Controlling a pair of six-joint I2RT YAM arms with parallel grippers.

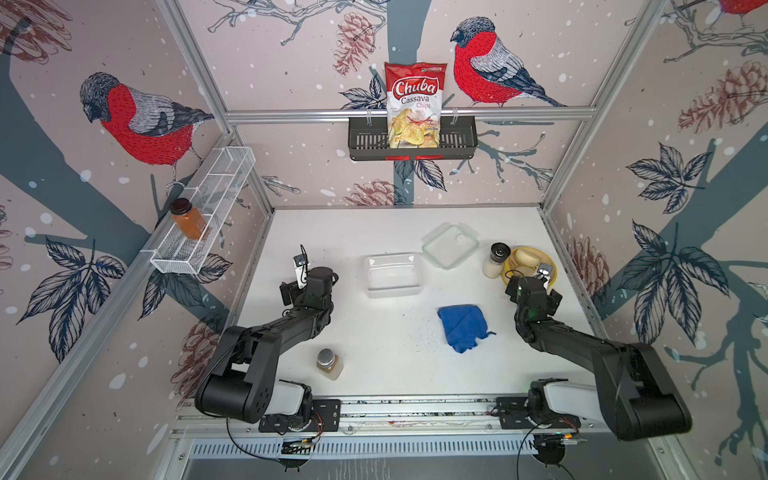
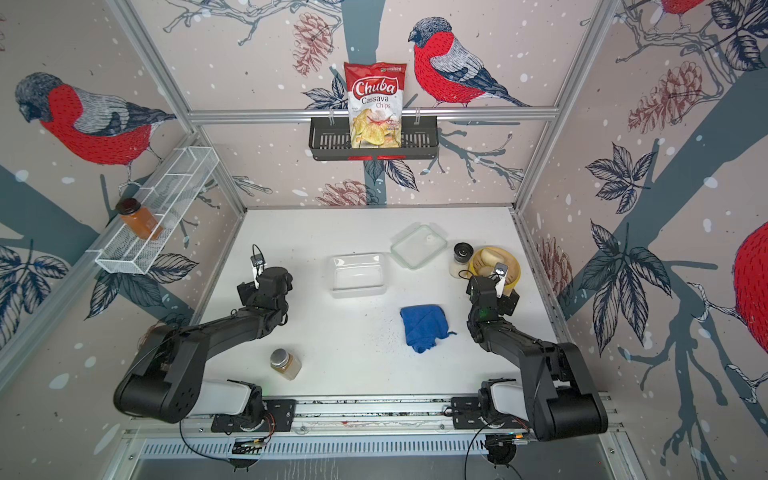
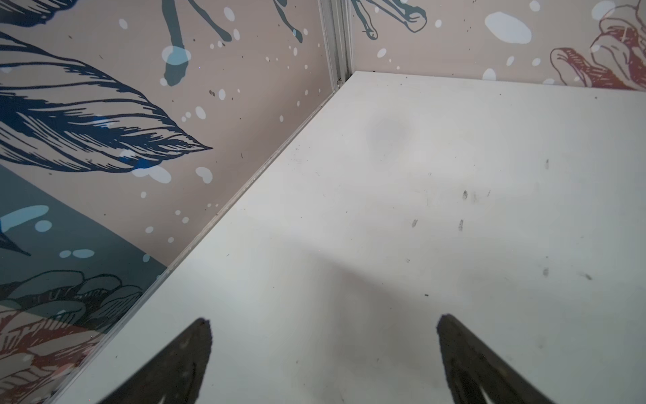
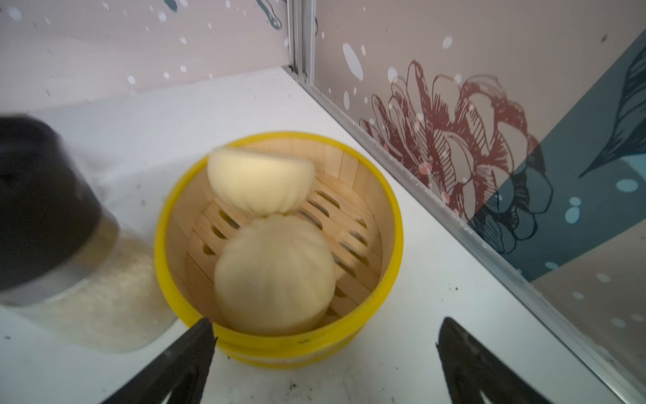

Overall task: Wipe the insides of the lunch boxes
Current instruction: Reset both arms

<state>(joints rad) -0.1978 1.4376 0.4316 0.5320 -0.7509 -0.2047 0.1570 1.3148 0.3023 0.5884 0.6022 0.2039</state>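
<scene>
My left claw (image 3: 323,321) hangs wide open, empty, over bare table (image 3: 454,175); the two open lunch boxes sit mid-table, side by side, blue cloth (image 1: 462,327) nearer me. My right claw (image 4: 325,325), equally wide and empty, hovers by the steamer basket (image 4: 279,353), and swinging for the cloth could clip it or the shaker (image 1: 494,262).

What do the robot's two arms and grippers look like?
The left arm and right arm are matte black, blocky links with white shells at the base joints. Thin black cables loop from each base. A small white camera bracket sits on each wrist. The left gripper and right gripper have dark, pointed, tapering fingers.
</scene>
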